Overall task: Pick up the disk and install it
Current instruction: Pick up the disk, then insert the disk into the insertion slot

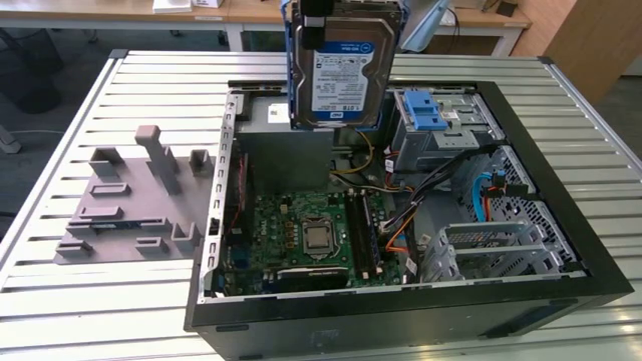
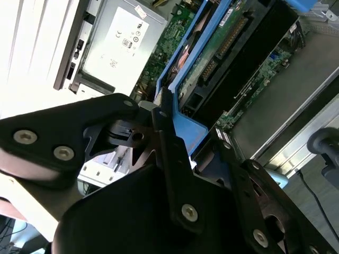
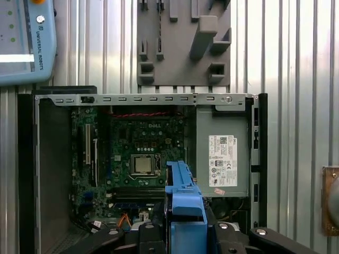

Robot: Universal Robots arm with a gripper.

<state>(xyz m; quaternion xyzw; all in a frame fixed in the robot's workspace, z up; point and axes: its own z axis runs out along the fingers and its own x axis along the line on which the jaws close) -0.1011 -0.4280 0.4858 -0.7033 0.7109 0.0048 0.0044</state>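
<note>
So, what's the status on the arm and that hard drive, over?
Gripper shut on the disk. Disk upright, in the air over the open computer case, not yet installed. Cables lie beside the drive cage.

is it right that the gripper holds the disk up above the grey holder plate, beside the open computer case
Not quite. The gripper holds the disk up above the open computer case, as the exterior view shows; the grey holder plate lies beside the case.

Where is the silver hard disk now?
In the exterior view, the silver hard disk with blue rails hangs upright above the open black computer case.
</note>
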